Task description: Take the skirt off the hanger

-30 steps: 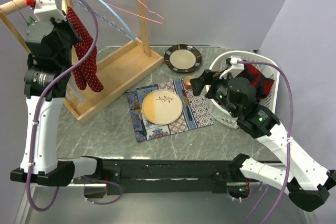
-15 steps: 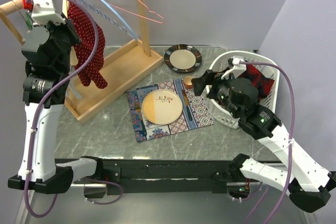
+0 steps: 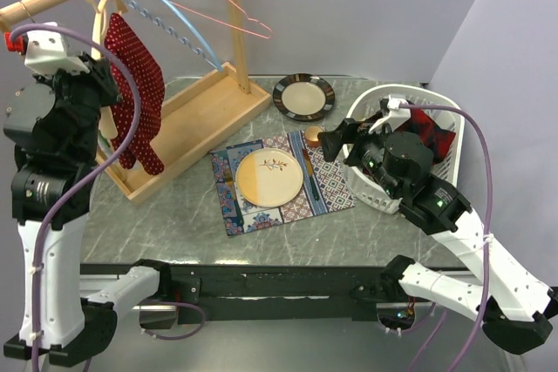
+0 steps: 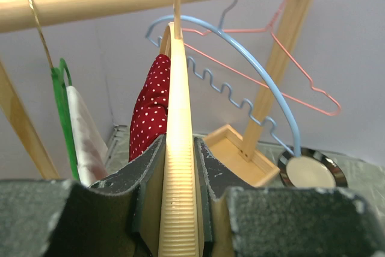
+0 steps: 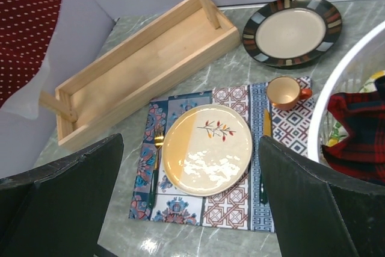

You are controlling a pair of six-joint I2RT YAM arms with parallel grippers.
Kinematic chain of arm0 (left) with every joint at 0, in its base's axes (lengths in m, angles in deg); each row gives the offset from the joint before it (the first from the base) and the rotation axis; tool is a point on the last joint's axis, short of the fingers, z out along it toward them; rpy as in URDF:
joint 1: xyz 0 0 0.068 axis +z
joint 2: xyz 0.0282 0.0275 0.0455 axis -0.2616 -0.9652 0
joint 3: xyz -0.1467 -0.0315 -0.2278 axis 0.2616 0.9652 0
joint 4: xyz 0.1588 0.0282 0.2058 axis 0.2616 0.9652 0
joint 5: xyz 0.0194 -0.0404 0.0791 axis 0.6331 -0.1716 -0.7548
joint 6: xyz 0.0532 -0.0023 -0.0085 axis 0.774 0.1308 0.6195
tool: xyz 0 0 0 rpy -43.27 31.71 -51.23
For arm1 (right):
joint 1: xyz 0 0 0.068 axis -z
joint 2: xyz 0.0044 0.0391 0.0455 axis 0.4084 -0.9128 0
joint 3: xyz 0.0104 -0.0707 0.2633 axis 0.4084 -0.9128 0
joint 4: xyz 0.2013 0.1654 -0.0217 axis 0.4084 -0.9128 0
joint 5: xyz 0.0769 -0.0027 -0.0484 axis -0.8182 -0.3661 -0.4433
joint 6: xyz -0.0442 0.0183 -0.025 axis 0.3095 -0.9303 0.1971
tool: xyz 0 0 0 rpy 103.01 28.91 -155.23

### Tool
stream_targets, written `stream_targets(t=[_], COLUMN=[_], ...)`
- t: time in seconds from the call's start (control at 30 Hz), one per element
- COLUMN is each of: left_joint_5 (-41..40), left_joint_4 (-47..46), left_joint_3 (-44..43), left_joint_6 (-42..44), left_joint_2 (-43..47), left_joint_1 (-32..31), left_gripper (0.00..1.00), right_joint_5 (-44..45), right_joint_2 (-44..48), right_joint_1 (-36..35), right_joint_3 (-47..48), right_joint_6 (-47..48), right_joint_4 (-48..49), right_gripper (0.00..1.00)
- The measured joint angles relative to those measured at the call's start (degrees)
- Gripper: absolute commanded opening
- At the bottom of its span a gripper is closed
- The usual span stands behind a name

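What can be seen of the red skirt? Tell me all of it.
The skirt is dark red cloth with small white dots, soft and limp. It is draped over a cream, ribbed hanger below the rod and falls in loose folds, narrowing to two rounded lobes at its lower end, which the top view shows over the wooden rack base. The left hand is shut on the hanger right beside the cloth. The skirt is not yet off the hanger.

Red, white-dotted skirt (image 3: pixel 138 84) hangs draped over the upright pale ribbed hanger (image 4: pixel 178 148).
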Motion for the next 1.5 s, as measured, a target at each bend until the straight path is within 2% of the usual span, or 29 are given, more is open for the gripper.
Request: stream_targets(t=[0.2, 0.33, 0.53, 0.7, 0.8, 0.93, 1.13, 1.27, 1.33, 1.4, 1.43, 1.47, 1.5], left_joint_5=[4.46, 6.47, 12.11, 18.45, 21.92, 24.3, 25.86, 26.91, 26.84, 26.84, 26.84, 26.84, 26.84], left_joint_4=[5.81, 10.05, 14.69, 14.14, 14.19, 14.21, 13.16, 12.33, 11.56, 11.5, 11.56, 11.56, 11.54], left_joint_3=[0.24, 2.97, 4.42, 8.24, 10.43, 11.78, 14.62, 15.26, 15.78, 15.96, 15.96, 15.96, 15.96], left_joint_6=[-3.34, -6.14, -9.9, -13.09, -14.93, -16.72, -19.23, -20.31, -20.63, -20.68, -20.65, -20.65, -20.65], left_joint_2=[2.97, 7.48, 13.49, 18.34, 19.93, 20.52, 23.28, 23.91, 24.04, 24.02, 24.02, 24.02, 24.02], left_joint_1=[-0.02, -0.02, -0.02, -0.02, -0.02, -0.04, -0.07, -0.07, -0.07, -0.07, -0.07, -0.07, -0.07], left_gripper=[0.01, 0.01, 0.01, 0.01, 0.01, 0.01, 0.01, 0.01, 0.01, 0.01, 0.01, 0.01, 0.01], right_joint_5=[-1.88, -3.5, -5.79, -6.86, -7.15, -6.82, -4.81, -2.99, -2.38, -2.29, -2.29, -2.29, -2.27], right_joint_2=[-1.05, -2.47, -6.38, -14.99, -21.09, -26.84, -35.5, -41.38, -43.89, -46.62, -47.87, -48.68, -49.4], right_joint_1=[-3.04, -8.46, -21.31, -32.3, -36.28, -38.34, -39.17, -39.91, -40.02, -40.02, -40.02, -40.02, -40.02], right_joint_3=[0.59, 1.25, 2.27, 4.94, 7.39, 8.76, 14.67, 19.54, 21.2, 23.04, 23.96, 24.48, 24.74], right_joint_6=[0.59, 0.63, 0.55, 0.46, 0.83, 0.52, -1.84, -1.86, -1.51, -1.07, -0.83, -0.68, -0.52], right_joint_4=[-0.13, 0.57, 5.73, 14.21, 18.82, 24.94, 30.49, 32.22, 32.61, 32.39, 32.17, 31.98, 31.71], right_gripper=[1.0, 1.0, 1.0, 1.0, 1.0, 1.0, 0.94, 0.84, 0.82, 0.74, 0.69, 0.52, 0.41])
